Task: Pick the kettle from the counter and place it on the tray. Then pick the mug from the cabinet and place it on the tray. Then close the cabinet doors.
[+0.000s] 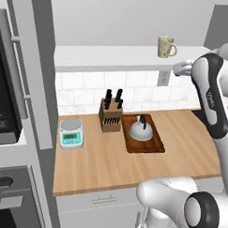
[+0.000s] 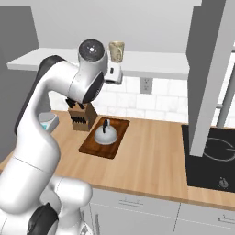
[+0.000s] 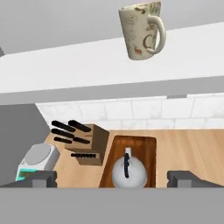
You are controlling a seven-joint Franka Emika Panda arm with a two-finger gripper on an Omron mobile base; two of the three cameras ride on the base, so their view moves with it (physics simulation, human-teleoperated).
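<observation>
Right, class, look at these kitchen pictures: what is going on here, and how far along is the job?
A white robot arm is partway through loading a tray. The kettle already sits on the tray on the wooden counter, beside a knife block. The mug stands on the open cabinet shelf above. The hand is raised near shelf height, open and empty, with the mug ahead of it, not yet touched.

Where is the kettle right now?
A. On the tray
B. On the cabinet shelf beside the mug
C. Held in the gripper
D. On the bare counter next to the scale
A: the kettle sits on the tray beside the knife block, while the mug is up on the cabinet shelf and the open gripper holds nothing.
</observation>
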